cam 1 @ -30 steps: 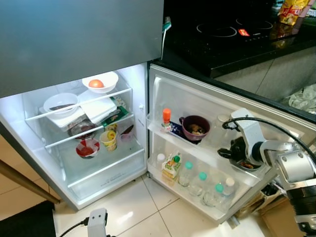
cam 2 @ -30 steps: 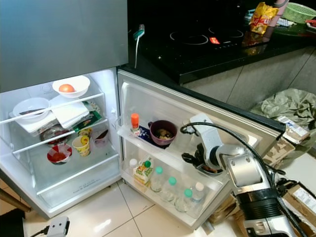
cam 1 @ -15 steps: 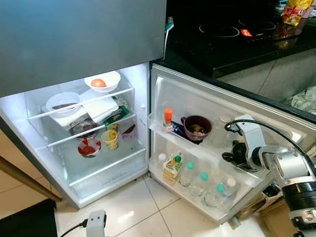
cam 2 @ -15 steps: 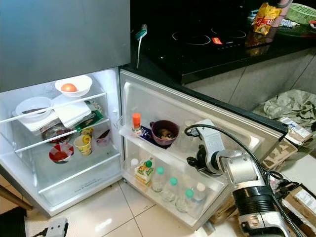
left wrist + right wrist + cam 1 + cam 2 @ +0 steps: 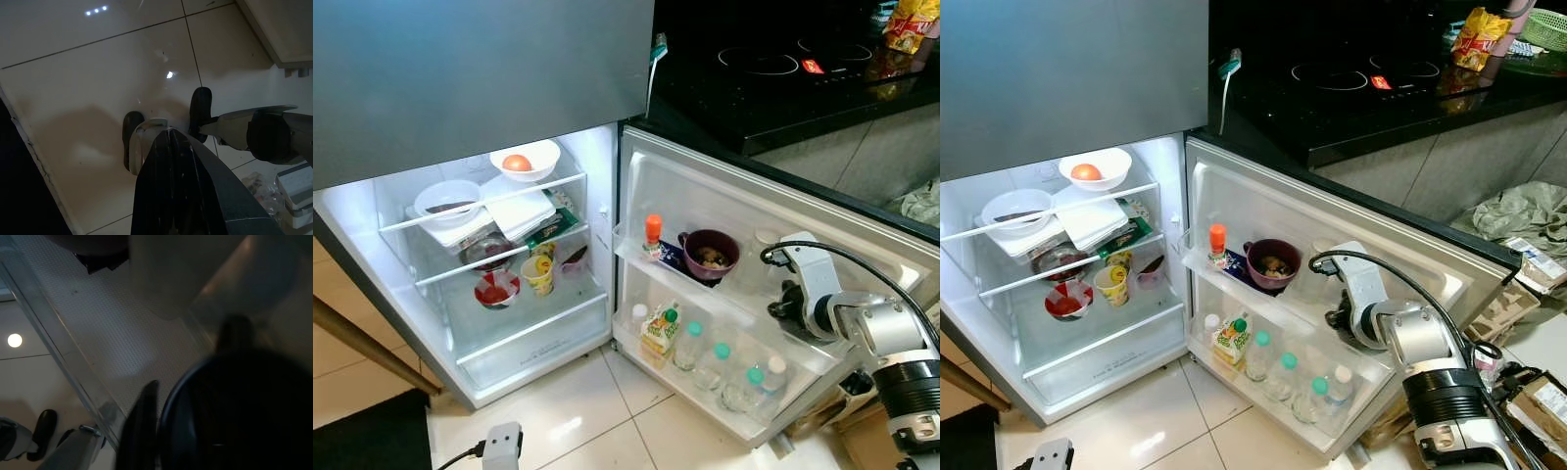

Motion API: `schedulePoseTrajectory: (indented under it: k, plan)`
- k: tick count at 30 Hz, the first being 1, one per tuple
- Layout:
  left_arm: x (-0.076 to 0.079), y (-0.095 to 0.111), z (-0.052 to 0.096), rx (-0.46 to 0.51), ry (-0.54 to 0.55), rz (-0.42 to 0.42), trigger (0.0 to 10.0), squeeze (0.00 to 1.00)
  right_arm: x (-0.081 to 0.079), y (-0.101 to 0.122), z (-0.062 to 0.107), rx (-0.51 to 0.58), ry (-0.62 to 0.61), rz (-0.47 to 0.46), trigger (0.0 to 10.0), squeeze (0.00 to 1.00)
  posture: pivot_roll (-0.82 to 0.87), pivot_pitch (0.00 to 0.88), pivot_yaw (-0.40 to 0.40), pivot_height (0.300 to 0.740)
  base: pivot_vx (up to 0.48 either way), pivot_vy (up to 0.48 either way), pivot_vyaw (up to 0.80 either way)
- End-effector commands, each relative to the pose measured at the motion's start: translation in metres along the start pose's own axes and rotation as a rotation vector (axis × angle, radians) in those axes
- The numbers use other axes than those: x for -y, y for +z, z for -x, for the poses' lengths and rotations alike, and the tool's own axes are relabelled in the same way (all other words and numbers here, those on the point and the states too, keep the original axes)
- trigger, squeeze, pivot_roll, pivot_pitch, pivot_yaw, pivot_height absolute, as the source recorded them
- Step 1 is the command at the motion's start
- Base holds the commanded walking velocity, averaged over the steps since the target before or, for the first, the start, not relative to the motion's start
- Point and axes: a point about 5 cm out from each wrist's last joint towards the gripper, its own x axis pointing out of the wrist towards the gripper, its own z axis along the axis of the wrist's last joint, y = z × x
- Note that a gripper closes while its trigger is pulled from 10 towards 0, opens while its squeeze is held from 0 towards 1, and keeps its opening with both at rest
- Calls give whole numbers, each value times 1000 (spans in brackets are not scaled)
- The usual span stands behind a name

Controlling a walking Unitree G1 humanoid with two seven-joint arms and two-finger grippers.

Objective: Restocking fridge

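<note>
Now, right gripper [image 5: 783, 305] at fridge door shelf [image 5: 724, 304], wrist bent inward

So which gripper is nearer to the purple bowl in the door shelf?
Right. The right gripper is at the same door shelf, beside the purple bowl. The left gripper hangs low over the floor tiles.

Right end effector [image 5: 781, 305] tips visible left of wrist; dark bowl [image 5: 234, 406] beside them blurred, contents unclear.
</note>
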Motion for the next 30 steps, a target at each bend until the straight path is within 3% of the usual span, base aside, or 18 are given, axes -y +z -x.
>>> schedulePoseTrajectory:
  k: [1, 8, 12, 14, 19, 22, 27, 30]
  plan:
    - [5, -6, -1, -20, -11, -8, 10000, 0, 7, -2, 2, -15, -33, 38, 0, 0, -82, 0, -54, 740, 0, 0, 0]
    - [5, -4, -1, -16, -12, -10, 10000, 0, 17, -4, 8, -47, -79, 138, 0, 0, -84, 0, -54, 740, 0, 0, 0]
    - [5, -3, -2, -15, -14, -14, 10000, 0, 26, 0, 23, -45, -86, 241, 0, 0, -87, 0, -52, 740, 0, 0, 0]
    - [5, -3, -2, -15, -14, -14, 10000, 0, 26, 0, 23, -45, -86, 241, 0, 0, -87, 0, -52, 740, 0, 0, 0]
    - [6, -1, -2, -14, -16, -20, 10000, 0, 34, 11, 47, 9, -62, 301, 0, 0, -90, 0, -51, 740, 0, 0, 0]
    - [6, -1, -2, -14, -16, -21, 10000, 0, 34, 13, 51, 22, -56, 311, 0, 0, -90, 0, -51, 740, 0, 0, 0]
    - [6, 1, -2, -13, -16, -25, 10000, 0, 21, 26, 70, 131, 63, 385, 0, 0, -95, 0, -48, 740, 0, 0, 0]
    - [5, 4, -3, -10, -14, -26, 10000, 0, -1, 28, 83, 201, 218, 492, 0, 0, -99, 0, -45, 740, 0, 0, 0]
